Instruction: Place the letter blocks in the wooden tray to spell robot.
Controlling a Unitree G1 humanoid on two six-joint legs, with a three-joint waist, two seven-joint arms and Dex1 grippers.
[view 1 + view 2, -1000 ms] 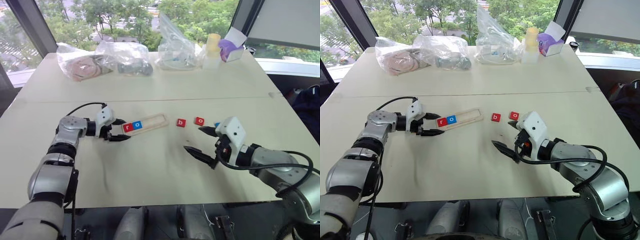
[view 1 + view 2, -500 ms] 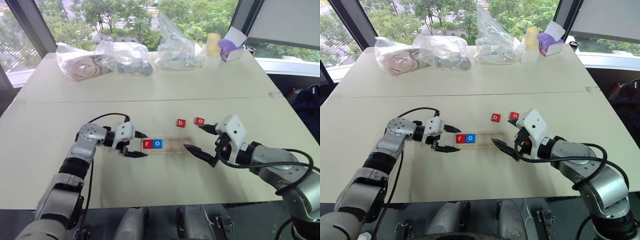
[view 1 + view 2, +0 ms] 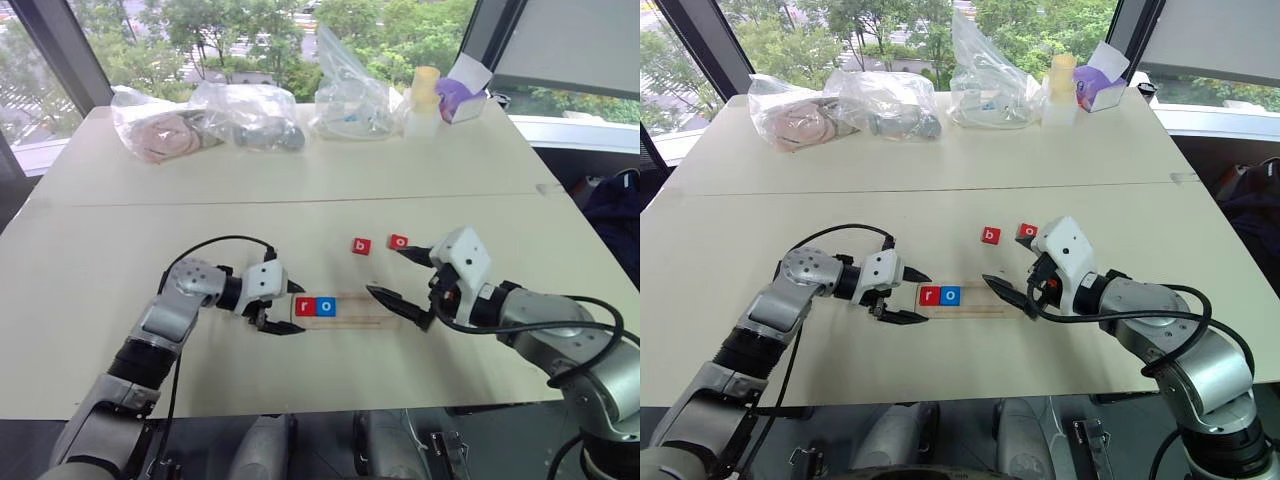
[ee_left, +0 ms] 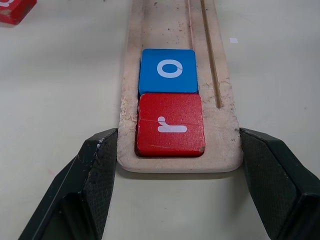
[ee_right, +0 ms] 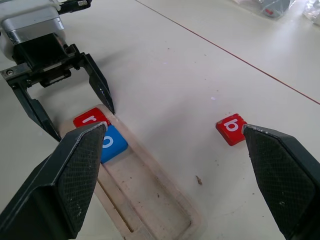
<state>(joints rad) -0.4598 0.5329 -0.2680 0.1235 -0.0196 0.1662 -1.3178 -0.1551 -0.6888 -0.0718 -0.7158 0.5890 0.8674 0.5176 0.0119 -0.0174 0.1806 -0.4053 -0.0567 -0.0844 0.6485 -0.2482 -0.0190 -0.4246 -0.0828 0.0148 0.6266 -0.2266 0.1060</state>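
The pale surface [image 3: 120,250] carries the work near its front edge. There the wooden tray [image 3: 365,312] lies lengthwise between the two arms. The left tool [image 3: 296,310] has its fingers pressed against the two long sides of the tray's left end, pinching it. A red r block [image 3: 304,306] and a blue o block [image 3: 325,306] sit touching at that end, and the other slots are bare.

The right tool [image 3: 385,271] is spread wide and holds nothing. Its lower finger hangs just beside the tray's right end.

Two letters look done and the tray looks steadied, so b should go in next. A red b block [image 3: 362,246] and a red o block [image 3: 399,241] lie loose just beyond the tray. The right tool would need to reach out and close on the b.

Plastic bags [image 3: 250,110] line the far edge.
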